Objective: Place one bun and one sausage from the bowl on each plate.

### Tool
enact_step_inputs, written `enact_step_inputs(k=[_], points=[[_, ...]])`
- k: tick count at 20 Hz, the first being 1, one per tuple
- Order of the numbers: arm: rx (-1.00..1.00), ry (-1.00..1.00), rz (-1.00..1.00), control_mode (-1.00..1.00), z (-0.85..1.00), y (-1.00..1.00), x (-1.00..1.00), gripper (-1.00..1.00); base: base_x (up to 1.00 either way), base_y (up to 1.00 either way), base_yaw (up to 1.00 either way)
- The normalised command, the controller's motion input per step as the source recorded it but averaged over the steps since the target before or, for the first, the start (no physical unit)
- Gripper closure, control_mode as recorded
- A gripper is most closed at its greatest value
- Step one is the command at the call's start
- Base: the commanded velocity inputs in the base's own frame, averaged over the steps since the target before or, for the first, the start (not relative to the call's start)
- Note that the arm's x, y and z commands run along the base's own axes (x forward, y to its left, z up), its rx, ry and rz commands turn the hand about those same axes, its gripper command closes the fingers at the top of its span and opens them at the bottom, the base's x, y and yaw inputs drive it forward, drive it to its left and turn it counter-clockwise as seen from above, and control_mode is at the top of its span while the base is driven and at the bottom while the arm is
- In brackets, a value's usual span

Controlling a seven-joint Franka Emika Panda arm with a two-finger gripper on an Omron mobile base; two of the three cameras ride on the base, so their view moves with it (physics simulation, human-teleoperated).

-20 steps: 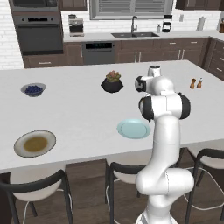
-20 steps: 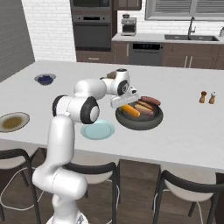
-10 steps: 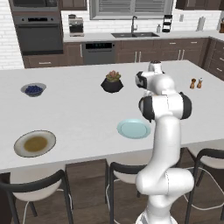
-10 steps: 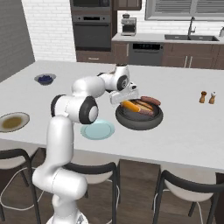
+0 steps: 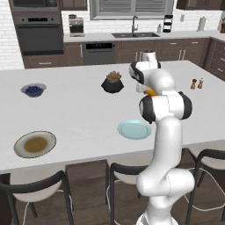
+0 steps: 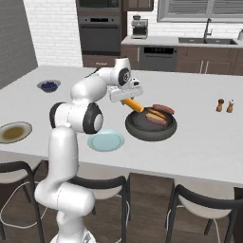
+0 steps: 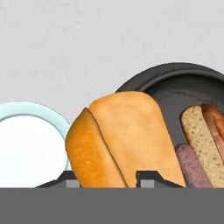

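An orange-tan bun (image 7: pixel 124 140) is sitting clamped between the gripper (image 6: pixel 128 98) fingers, hanging in the air above the dark bowl's (image 6: pixel 151 129) left rim. Another bun (image 6: pixel 155 116) and two sausages are lying in that bowl, with the light blue plate (image 6: pixel 106 141) just beside it.

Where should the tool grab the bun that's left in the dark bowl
Grip the remaining bun across its narrow width at mid-length, coming straight down from above. It lies flat in the bowl with sausages alongside, so the fingers must slip in beside its long flanks.
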Motion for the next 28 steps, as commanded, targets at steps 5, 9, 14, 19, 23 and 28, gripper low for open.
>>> enact_step_inputs(k=[5,9,14,19,23,28], points=[[0.06,0.0,-0.21,-1.0,0.06,0.84,-0.48,1.0,0.0,0.0,0.0],[0.04,-0.01,-0.22,-1.0,0.33,0.41,-1.0,1.0,0.0,0.0,0.0],[0.0,-0.03,-0.24,-1.0,0.04,0.43,-0.98,1.0,0.0,0.0,0.0],[0.0,0.13,-0.24,-1.0,-0.51,0.46,-0.27,1.0,0.0,0.0,0.0],[0.0,0.06,-0.24,-1.0,-0.74,0.28,0.08,1.0,0.0,0.0,0.0],[0.0,0.01,-0.15,-1.0,-0.36,0.0,0.04,1.0,0.0,0.0,0.0]])
